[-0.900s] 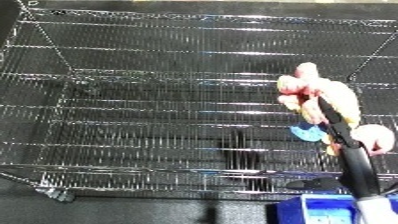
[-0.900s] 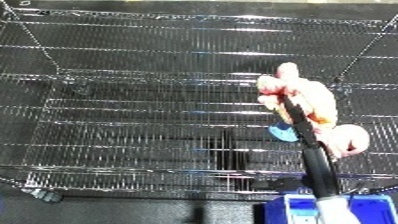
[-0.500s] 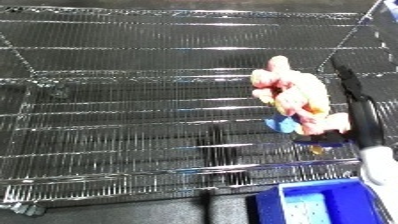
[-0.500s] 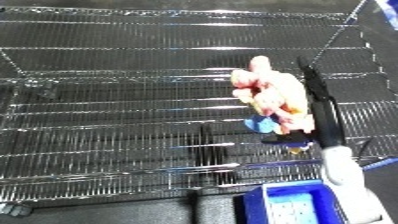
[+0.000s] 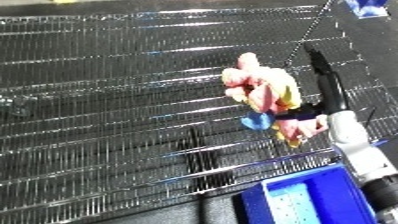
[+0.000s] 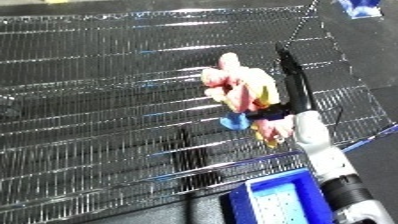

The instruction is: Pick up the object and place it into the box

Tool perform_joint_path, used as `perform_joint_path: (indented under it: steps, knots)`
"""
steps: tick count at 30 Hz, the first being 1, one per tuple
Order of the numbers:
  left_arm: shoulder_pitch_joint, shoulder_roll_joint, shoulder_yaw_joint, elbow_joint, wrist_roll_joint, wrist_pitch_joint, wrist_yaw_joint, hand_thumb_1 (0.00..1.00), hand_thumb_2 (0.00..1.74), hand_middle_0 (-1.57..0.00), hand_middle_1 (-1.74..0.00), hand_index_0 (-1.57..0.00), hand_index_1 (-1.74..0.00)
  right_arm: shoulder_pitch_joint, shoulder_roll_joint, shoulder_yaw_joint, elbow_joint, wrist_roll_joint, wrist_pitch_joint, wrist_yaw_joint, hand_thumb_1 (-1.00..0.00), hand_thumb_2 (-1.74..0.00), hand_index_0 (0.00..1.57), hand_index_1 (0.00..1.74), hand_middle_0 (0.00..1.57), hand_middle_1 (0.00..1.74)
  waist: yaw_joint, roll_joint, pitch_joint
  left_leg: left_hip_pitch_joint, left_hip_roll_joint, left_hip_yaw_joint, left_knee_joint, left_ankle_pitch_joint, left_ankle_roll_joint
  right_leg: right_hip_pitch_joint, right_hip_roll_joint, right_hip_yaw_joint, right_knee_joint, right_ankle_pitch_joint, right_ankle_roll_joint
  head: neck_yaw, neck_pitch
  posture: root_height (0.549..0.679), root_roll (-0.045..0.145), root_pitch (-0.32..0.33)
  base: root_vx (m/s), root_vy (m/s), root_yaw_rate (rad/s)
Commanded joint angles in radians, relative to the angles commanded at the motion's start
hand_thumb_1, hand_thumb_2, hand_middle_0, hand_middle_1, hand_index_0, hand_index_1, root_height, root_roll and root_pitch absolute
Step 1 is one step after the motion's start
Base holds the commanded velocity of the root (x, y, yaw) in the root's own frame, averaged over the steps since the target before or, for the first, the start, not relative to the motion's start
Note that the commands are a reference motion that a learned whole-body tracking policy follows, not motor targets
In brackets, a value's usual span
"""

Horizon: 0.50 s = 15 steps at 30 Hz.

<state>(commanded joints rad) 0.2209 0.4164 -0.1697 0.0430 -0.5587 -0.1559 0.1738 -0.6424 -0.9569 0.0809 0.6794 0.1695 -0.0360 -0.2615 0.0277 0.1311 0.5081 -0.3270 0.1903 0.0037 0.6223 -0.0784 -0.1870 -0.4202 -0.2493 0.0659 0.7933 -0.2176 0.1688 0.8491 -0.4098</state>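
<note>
The right hand [image 5: 324,82] reaches up from the lower right over a wire rack [image 5: 115,100], its white and silver forearm [image 5: 360,147] running back toward the lower right corner. The black hand stands nearly edge-on to the camera, one long finger pointing up and away, while a lower part of it reaches across a soft pink toy [image 5: 262,92] but does not hold it yet. The toy is a lumpy pink figure with a yellow patch on its side, a round blue part [image 5: 257,120] at the bottom and a pink and yellow limb [image 5: 298,130] hanging below the hand. It sits just to the left of the hand, touching it, over the right part of the rack's wire shelf; whether it rests on the wires or is lifted clear of them cannot be told. The blue bin [image 5: 306,200] lies at the lower right edge, in front of the rack and below the toy, apart from it, with a pale speckled floor inside. A dark upright bar [image 5: 200,155] shows among the wires near the front of the rack. No brand, label or writing can be read on the toy, the bin or the rack. The left hand shows in neither view.
</note>
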Motion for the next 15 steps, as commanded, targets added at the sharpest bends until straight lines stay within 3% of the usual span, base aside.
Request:
perform_joint_path:
  steps: [8,15]
  knots:
    - [0.003,0.01,-0.033,-0.004,-0.023,-0.001,-0.01,1.0,1.74,-1.57,-1.74,-1.57,-1.74,-0.259,-0.041,0.183,0.264,-0.015,0.002,0.049,0.0,0.0,0.0,0.0,0.0,0.0,0.007,0.042,0.012,-0.054,-0.01,0.0,0.01,0.015,-0.0063,-0.067,-0.0057,0.009,0.025,0.005,-0.0058,0.032,0.079,0.613,0.089,-0.121,-0.022,0.002,0.005]
    - [0.023,0.005,-0.034,-0.007,-0.034,-0.001,-0.009,1.0,1.74,-1.57,-1.74,-1.57,-1.74,-0.337,-0.038,0.248,0.405,-0.017,0.018,0.079,0.0,0.0,0.0,0.0,0.0,0.0,0.013,0.063,0.012,-0.092,-0.011,-0.004,0.019,0.022,-0.007,-0.103,-0.007,0.01,0.035,0.008,-0.0078,0.049,0.129,0.611,0.091,-0.101,-0.016,-0.013,0.021]
